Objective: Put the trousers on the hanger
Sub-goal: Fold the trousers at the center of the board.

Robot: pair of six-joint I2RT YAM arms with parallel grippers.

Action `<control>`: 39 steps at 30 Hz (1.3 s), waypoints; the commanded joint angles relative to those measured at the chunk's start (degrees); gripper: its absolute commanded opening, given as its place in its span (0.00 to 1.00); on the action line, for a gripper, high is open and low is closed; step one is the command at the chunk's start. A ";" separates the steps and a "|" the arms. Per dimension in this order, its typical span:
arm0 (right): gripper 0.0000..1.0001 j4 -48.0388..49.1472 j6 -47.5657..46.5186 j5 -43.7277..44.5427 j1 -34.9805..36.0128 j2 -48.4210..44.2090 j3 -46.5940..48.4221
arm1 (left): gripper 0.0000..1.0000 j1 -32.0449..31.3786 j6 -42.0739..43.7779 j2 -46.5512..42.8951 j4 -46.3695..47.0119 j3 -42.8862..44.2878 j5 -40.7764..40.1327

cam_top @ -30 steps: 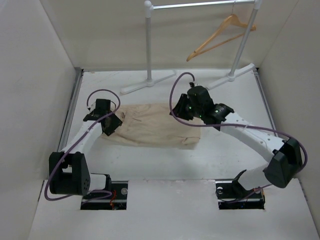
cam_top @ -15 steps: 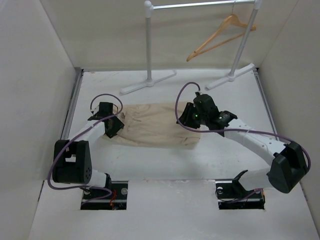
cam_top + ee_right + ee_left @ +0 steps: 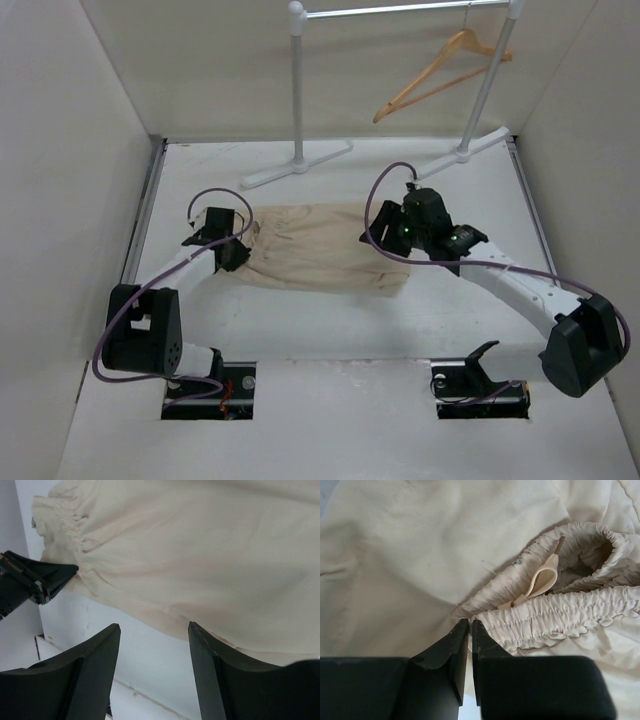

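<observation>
- Top external view: one pair of beige trousers lies flat across the middle of the table, well apart from the one wooden hanger, which hangs by its hook on the one white garment rack at the far edge
- Same view: two arms are present, the left gripper at the left end of the trousers and the right gripper at the right end; the step in hand is judged to be the first grasp of the garment, with nothing lifted yet
- Left wrist view: the claw is pressed narrow at the gathered elastic waistband, beside one flat drawstring; whether cloth is pinched between the tips cannot be told
- Right wrist view: the claw stands wide, holding nothing, with the near edge of the trousers below the gap
- Next move, as judged: the right claw must lower and close on the fabric edge, so that both arms can raise the trousers toward the hanger's crossbar
</observation>
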 commanded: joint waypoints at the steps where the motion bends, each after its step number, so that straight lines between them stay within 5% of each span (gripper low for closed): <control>1: 0.63 2.99 -0.69 -1.51 -1.64 -3.06 -0.42 | 0.03 -0.29 -2.09 -5.85 -0.63 -0.17 -2.40; 10: 0.65 4.13 -0.69 -2.39 -3.13 -3.94 -2.44 | 0.00 -6.97 -3.94 -11.40 -7.75 13.35 -6.79; 20: 0.70 4.48 -0.95 -2.92 -2.96 -1.57 -1.13 | 0.00 -5.48 -1.40 -18.60 -14.52 33.40 -13.90; 24: 0.74 4.57 -1.48 -3.18 -2.96 0.36 -0.25 | 0.00 -1.19 0.45 -25.02 -16.81 27.54 -22.61; 32: 0.83 4.83 -2.71 -3.88 -2.52 5.19 0.80 | 0.00 18.84 -2.27 -26.19 -15.15 8.20 -25.80; 36: 0.84 4.92 -3.41 -4.06 -2.26 6.34 1.42 | 0.07 23.52 -1.66 -21.61 -9.44 2.05 -23.32; 39: 0.84 4.92 -3.85 -4.93 -2.17 6.51 1.42 | 0.25 27.46 -1.92 -22.21 -10.39 -0.60 -22.89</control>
